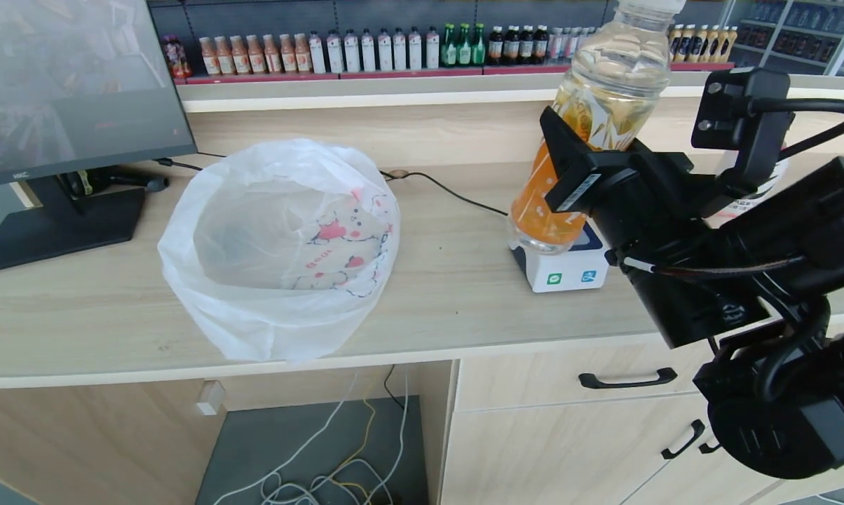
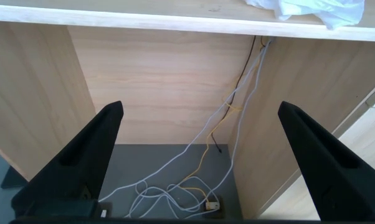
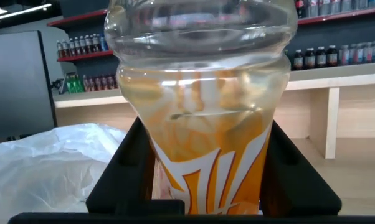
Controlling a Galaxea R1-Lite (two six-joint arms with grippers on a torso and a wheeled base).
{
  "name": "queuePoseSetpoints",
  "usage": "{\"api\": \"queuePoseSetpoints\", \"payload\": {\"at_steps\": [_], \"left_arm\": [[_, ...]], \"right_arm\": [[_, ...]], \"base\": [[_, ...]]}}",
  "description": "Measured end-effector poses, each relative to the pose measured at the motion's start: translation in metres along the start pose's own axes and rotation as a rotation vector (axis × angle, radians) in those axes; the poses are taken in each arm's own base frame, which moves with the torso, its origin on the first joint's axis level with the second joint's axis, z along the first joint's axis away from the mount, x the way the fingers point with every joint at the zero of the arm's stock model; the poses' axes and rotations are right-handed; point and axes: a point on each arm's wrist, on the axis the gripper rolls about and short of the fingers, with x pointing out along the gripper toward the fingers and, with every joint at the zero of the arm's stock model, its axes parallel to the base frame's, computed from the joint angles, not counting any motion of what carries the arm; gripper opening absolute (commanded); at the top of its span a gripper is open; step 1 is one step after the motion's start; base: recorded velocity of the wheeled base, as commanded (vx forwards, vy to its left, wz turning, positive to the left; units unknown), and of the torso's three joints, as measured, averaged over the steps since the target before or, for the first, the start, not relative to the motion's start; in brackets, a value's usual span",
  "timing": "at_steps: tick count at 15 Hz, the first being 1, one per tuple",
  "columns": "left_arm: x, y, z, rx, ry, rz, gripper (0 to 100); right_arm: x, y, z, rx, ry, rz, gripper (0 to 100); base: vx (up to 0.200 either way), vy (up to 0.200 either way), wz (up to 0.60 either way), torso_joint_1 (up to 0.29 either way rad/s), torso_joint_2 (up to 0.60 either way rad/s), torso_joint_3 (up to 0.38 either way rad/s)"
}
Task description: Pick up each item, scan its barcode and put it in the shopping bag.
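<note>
right claw [image 1: 591, 158] clamps bottle [image 1: 608, 77], apparently atop scanner [image 1: 569, 272]

monitor [image 1: 71, 77] on wooden counter [image 1: 450, 301], bottle row [image 1: 366, 50] on back shelf [image 1: 394, 72], loose cables [image 2: 175, 190] underneath

The shopping bag [image 1: 282, 245] stands with its mouth wide and facing up, open from above. To the bag's left the monitor [image 1: 71, 84] and its stand [image 1: 57, 224] close that side, the screen's lower corner reaching near the bag's rim. To the bag's right an open stretch of counter [image 1: 450, 294] runs to the scanner [image 1: 566, 266], crossed only at the back by a thin cable [image 1: 450, 195]. Over the scanner, the right gripper [image 1: 601, 158], clamped on the bottle [image 1: 604, 91], takes up the air higher than the bag's rim. Behind the bag a raised ledge [image 1: 394, 98] walls the counter. In front of the counter's edge, the left gripper [image 2: 200, 112], fingers spread, faces the knee space, with loose cables [image 2: 175, 193] on its floor.
</note>
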Motion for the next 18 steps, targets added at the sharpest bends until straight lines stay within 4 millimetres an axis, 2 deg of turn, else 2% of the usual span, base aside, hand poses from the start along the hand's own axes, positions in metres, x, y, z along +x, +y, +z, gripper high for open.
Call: {"api": "queuePoseSetpoints", "payload": {"at_steps": [3, 5, 9, 11, 15, 18], "left_arm": [[0.000, 0.000, 0.000, 0.000, -0.001, -0.001, 100], [0.000, 0.000, 0.000, 0.000, 0.000, 0.000, 100], [0.000, 0.000, 0.000, 0.000, 0.000, -0.001, 100], [0.000, 0.000, 0.000, 0.000, -0.001, 0.000, 100], [0.000, 0.000, 0.000, -0.001, 0.000, 0.000, 100], [0.000, 0.000, 0.000, 0.000, 0.000, 0.000, 100]], "right_arm": [[-0.004, -0.005, 0.007, 0.066, -0.007, -0.058, 0], [-0.008, -0.009, 0.004, 0.108, 0.019, -0.065, 0], [0.011, -0.029, -0.001, 0.200, -0.025, -0.160, 0], [0.015, -0.032, -0.014, 0.239, 0.066, -0.235, 0], [0.030, -0.032, -0.011, 0.397, 0.071, -0.316, 0], [0.034, -0.032, -0.011, 0.486, 0.080, -0.328, 0]], "base": [[0.000, 0.000, 0.00, 0.000, 0.00, 0.000], [0.000, 0.000, 0.00, 0.000, 0.00, 0.000], [0.000, 0.000, 0.00, 0.000, 0.00, 0.000], [0.000, 0.000, 0.00, 0.000, 0.00, 0.000], [0.000, 0.000, 0.00, 0.000, 0.00, 0.000], [0.000, 0.000, 0.00, 0.000, 0.00, 0.000]]}}
